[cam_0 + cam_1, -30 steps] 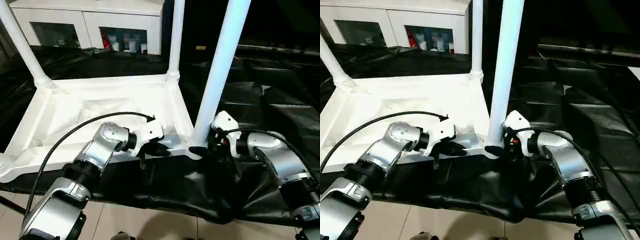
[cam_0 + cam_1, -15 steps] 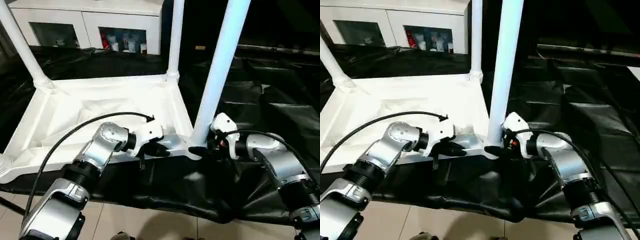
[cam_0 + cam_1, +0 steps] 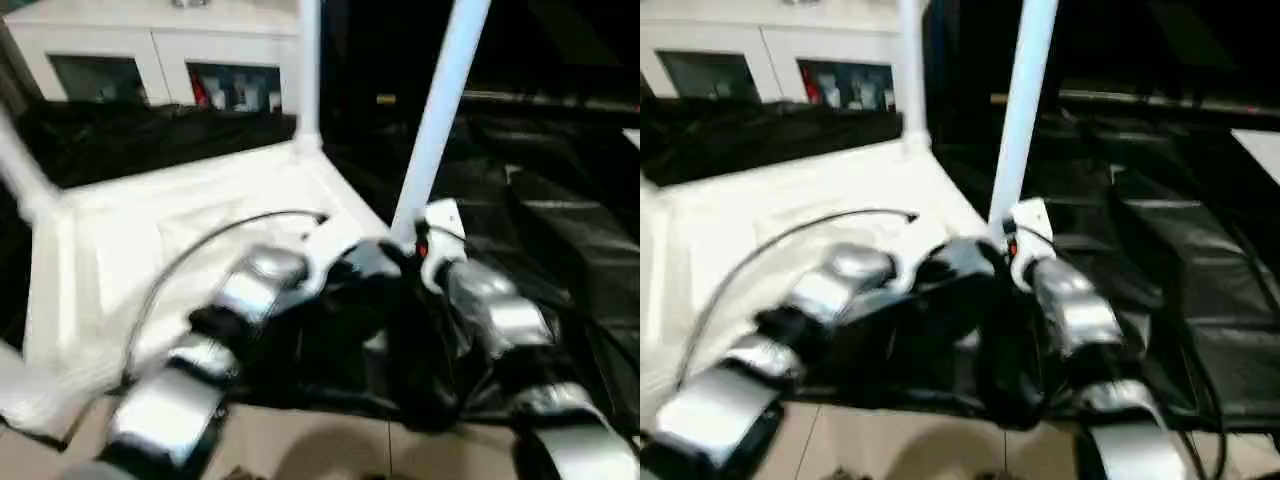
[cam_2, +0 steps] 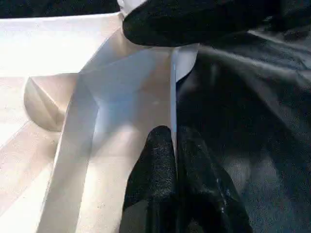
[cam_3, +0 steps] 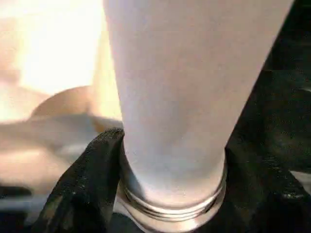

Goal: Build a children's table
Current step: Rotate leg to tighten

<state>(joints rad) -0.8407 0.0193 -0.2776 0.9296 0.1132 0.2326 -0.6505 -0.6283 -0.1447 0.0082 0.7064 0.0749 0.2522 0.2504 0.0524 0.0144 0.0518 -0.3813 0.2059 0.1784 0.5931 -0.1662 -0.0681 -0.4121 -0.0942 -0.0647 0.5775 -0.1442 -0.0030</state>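
Observation:
The children's table lies upside down: a white tabletop [image 3: 150,220] with its legs standing up from the corner sockets. The near right leg [image 3: 440,110] rises from the corner between my grippers. My left gripper [image 4: 175,145] is shut on the tabletop's thin front rim [image 4: 173,97], one black finger on each side. My right gripper [image 5: 172,194] is shut on the base of that leg [image 5: 170,97], just above its socket ring, with black fingers [image 5: 87,189] pressed against both sides. Another leg [image 3: 308,70] stands at the far corner, and a third [image 3: 20,170] at the left.
A black sheet [image 3: 560,200] covers the surface under and to the right of the table. A white cabinet with glass doors [image 3: 150,60] stands behind. Tiled floor [image 3: 330,450] shows below the front edge.
The table and both arms have swung and blurred, so my grippers moved the table. My right gripper has narrowed onto the leg's base. The left gripper stays on the rim.

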